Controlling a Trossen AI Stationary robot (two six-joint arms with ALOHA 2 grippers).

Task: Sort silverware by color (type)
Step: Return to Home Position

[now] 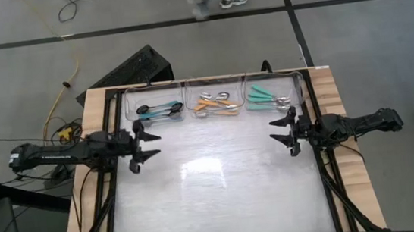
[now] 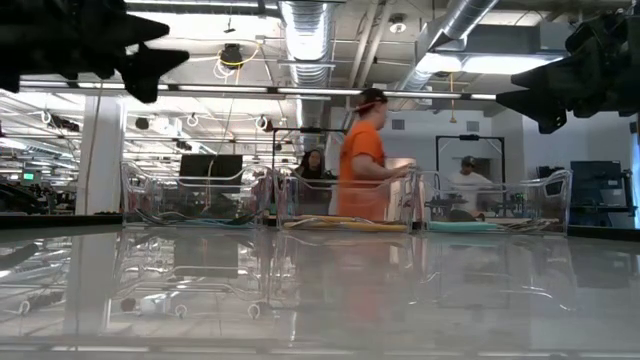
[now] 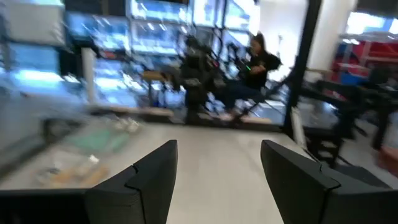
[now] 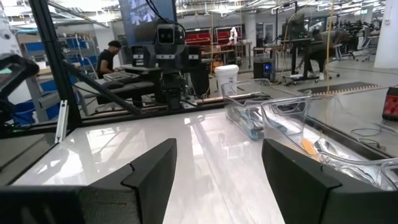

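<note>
Three clear bins stand in a row at the table's far edge. The left bin (image 1: 156, 105) holds black-bowled spoons with blue handles (image 1: 158, 110). The middle bin holds silver spoons with orange handles (image 1: 216, 104), and the right bin holds silver spoons with teal-green handles (image 1: 268, 98). My left gripper (image 1: 149, 146) hovers open at the table's left side, just near of the left bin. My right gripper (image 1: 280, 132) hovers open at the right side, near of the right bin. Both are raised above the table and hold nothing.
The white tabletop (image 1: 222, 191) spreads bare between and in front of the arms. In the low view the bins (image 2: 345, 205) line the far edge, and people stand in the room beyond. Cables and a dark box (image 1: 137, 65) lie on the floor past the far edge.
</note>
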